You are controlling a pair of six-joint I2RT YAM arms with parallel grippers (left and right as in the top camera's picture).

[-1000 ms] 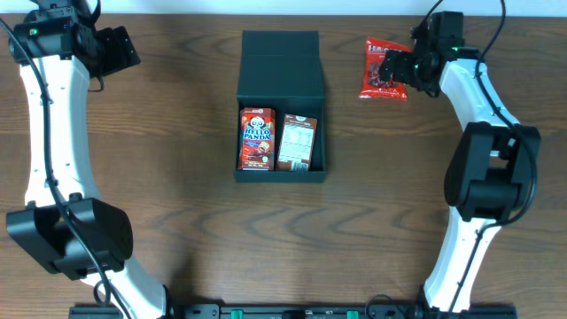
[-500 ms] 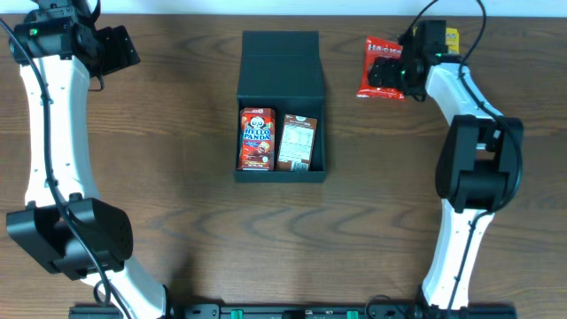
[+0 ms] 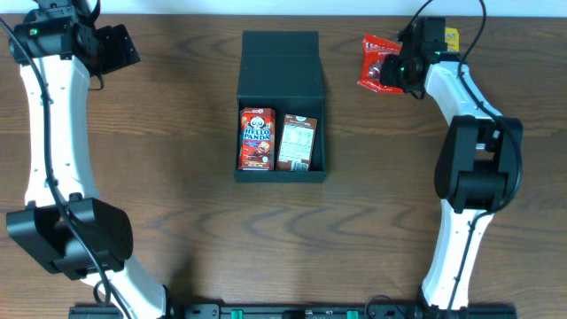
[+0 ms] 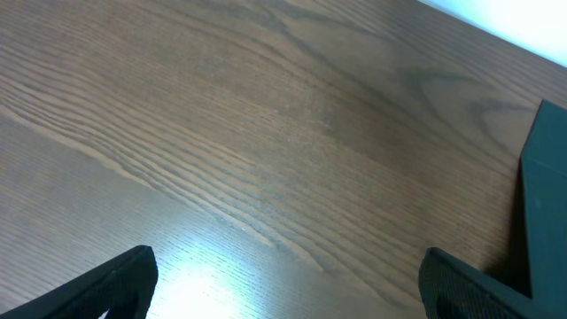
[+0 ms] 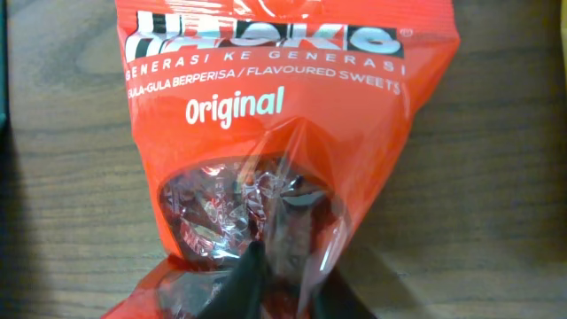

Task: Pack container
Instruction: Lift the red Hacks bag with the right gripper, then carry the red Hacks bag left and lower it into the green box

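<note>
The container (image 3: 280, 175), a dark teal box, lies open at the table's middle with its lid flap (image 3: 280, 60) folded back. Inside it lie a Hello Panda box (image 3: 257, 139) and a brown snack box (image 3: 297, 143) side by side. At the back right, my right gripper (image 3: 396, 71) is shut on a red bag of sweets (image 3: 376, 60). In the right wrist view the bag (image 5: 283, 115) fills the frame and my right gripper (image 5: 288, 276) pinches its crumpled lower end. My left gripper (image 3: 124, 49) stands open at the back left, holding nothing. Its wrist view shows the left gripper (image 4: 288, 288) over bare wood.
A small yellow item (image 3: 452, 40) lies at the table's back edge behind the right wrist. The container's dark edge (image 4: 545, 204) shows at the right of the left wrist view. Both arm bases stand at the table's front corners.
My right gripper moved slightly left onto the red bag and closed on it, and the bag's end is crumpled. The left arm has not moved.
</note>
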